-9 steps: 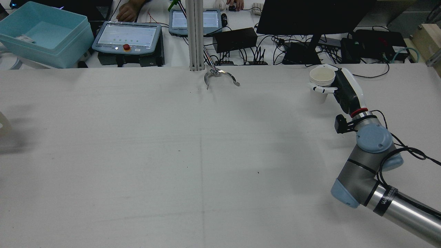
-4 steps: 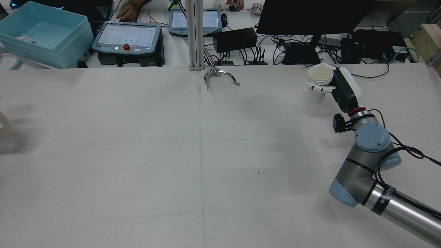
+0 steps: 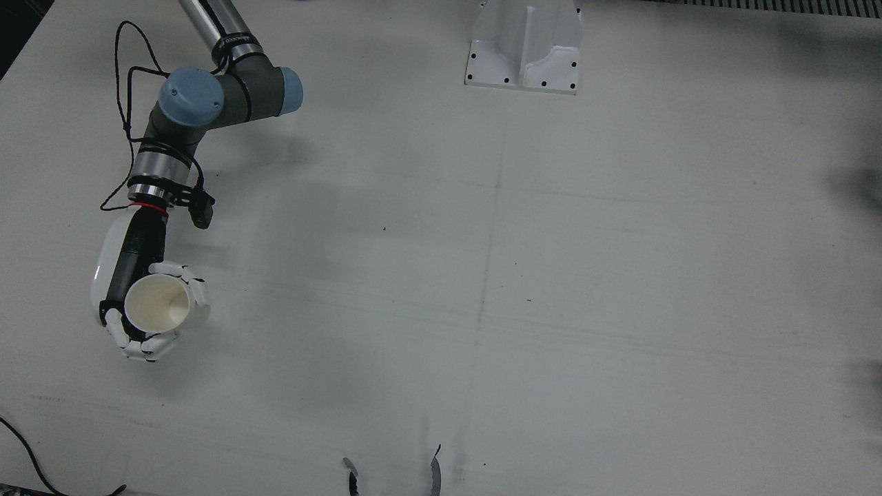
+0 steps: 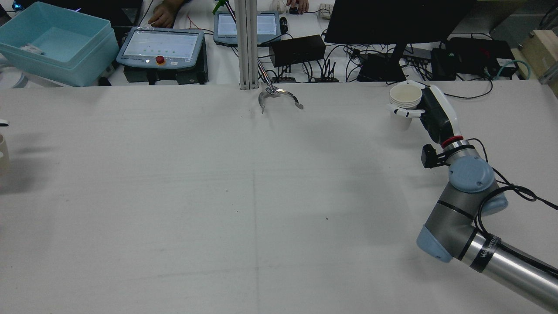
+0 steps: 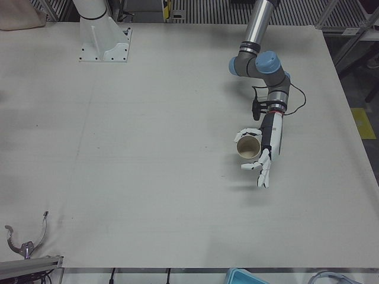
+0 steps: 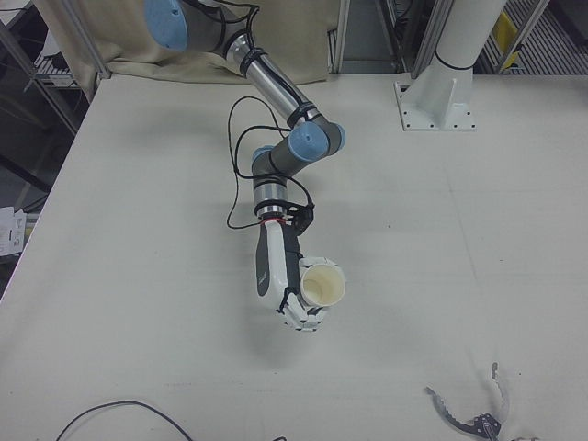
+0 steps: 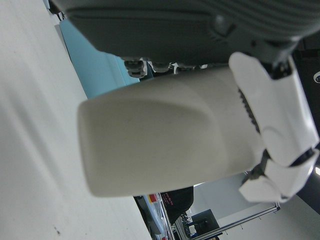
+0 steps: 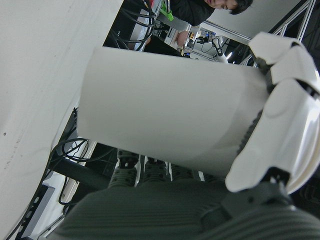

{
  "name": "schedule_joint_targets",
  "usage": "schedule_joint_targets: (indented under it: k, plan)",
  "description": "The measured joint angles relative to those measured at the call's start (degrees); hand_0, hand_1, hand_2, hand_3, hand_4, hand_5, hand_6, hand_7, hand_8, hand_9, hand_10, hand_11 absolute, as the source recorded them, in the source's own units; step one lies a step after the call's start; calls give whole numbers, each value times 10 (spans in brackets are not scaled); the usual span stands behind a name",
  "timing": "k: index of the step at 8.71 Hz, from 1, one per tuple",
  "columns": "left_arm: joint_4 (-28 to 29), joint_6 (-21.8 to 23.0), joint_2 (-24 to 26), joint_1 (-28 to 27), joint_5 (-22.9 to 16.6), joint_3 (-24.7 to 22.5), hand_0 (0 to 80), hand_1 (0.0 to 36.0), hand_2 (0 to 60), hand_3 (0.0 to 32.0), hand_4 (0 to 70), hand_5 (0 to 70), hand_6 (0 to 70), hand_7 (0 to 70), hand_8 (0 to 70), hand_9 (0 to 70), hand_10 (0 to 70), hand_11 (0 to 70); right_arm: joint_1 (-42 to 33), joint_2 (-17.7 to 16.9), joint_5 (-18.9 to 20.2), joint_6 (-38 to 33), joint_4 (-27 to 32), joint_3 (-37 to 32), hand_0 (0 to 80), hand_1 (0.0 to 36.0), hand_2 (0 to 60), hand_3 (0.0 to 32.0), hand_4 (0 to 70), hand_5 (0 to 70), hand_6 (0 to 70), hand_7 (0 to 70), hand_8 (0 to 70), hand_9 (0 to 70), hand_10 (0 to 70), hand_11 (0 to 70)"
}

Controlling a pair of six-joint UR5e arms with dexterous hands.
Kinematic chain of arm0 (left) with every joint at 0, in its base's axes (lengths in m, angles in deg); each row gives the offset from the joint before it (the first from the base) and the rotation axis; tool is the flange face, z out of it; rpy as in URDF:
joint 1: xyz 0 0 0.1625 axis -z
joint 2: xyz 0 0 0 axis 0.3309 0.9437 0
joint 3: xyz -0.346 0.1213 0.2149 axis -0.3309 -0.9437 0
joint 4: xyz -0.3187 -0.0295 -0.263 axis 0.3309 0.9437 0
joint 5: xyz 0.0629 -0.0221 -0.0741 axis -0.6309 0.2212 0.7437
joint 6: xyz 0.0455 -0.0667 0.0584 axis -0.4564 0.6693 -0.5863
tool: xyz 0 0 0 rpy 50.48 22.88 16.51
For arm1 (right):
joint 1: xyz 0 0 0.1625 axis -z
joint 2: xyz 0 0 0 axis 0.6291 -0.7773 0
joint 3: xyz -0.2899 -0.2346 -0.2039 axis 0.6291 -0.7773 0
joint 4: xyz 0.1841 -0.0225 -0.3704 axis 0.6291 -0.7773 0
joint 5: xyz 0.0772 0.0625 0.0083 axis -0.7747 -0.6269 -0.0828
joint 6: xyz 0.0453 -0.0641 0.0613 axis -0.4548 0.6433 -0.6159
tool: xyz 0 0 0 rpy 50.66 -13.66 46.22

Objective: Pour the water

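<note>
The right paper cup (image 3: 160,306) stands upright just above the far right side of the bench (image 3: 551,275). The right hand's (image 3: 110,275) fingers (image 3: 141,348) are curled round its wall, and its pale inside shows no water that I can make out. The left paper cup (image 5: 249,148) is well apart, over the bench's left half, in the left hand (image 5: 265,148). There some fingers wrap the cup while others (image 5: 261,176) stick out straight. That partial hold looks like the weak point: tipping either cup could let it slide or rotate. Squeezing harder could buckle the thin wall. Misaligned rims would spill water onto the bench.
</note>
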Motion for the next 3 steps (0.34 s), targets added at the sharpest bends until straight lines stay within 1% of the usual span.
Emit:
schedule_joint_targets:
  k: [1,2,3]
  plan:
    - [0,0,0,0,0,-1,426,161,449,0,254,415,36,74,2,21,39,66,0,0,0,0,0,0,459,131,334,0,119,539,394,506,402,550,331,479]
    - [0,1,1,0,-1,-3,422,171,497,0,256,424,37,74,2,21,39,66,0,0,0,0,-1,0,459,131,332,0,118,538,392,506,401,549,331,479]
    - [0,2,1,0,-1,-4,421,177,518,0,254,432,38,75,2,21,39,65,0,1,0,0,-1,0,460,131,334,0,118,539,394,507,401,549,330,478]
